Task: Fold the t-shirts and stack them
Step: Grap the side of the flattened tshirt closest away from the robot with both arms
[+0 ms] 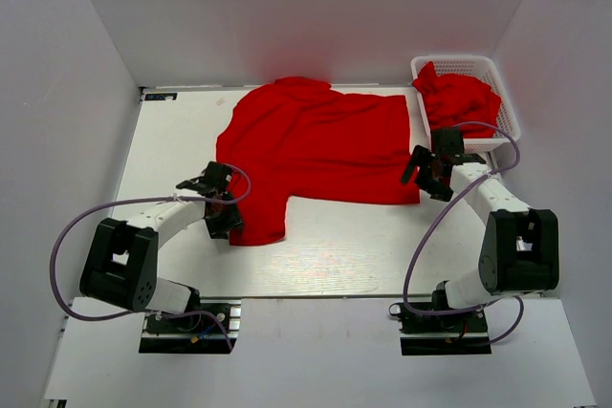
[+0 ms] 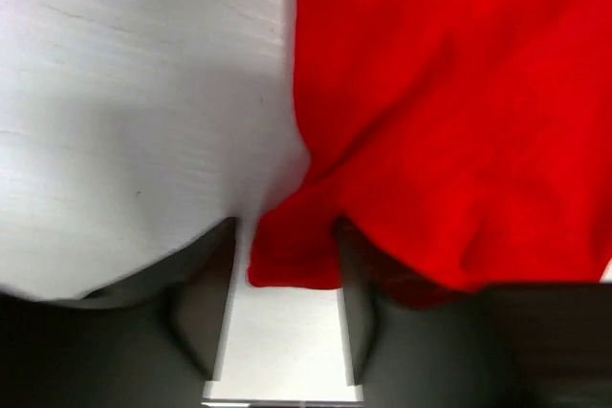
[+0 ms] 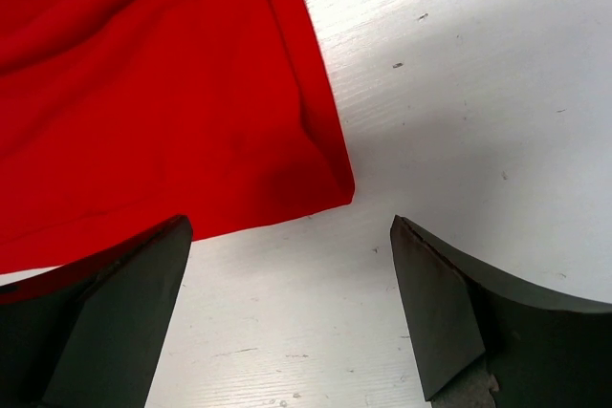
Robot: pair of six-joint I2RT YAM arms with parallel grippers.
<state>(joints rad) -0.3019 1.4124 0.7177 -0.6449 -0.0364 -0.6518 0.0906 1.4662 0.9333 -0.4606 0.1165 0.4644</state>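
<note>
bolted at the near edge, both arm bases (image 1: 188, 324) sat closest, and beyond them the white table (image 1: 335, 255) took up most of the top view. on it one red t-shirt (image 1: 316, 145) lay spread open and fairly flat, with no fold in it that i could see. at the far right corner stood the white lattice basket (image 1: 466, 62), holding a crumpled red heap (image 1: 459, 100) of further t-shirts; how many, i could not tell. no folded stack showed anywhere, so i judged the task to be near its start: this shirt awaited its first fold and the heap was all left to do.

the left gripper (image 2: 285, 274) was low at the shirt's near left flap, probably a sleeve, its jaws apart on either side of the cloth's corner and not visibly pinching it. the right gripper (image 3: 287, 236) hung with jaws spread wide and empty just short of the shirt's near right corner.
</note>
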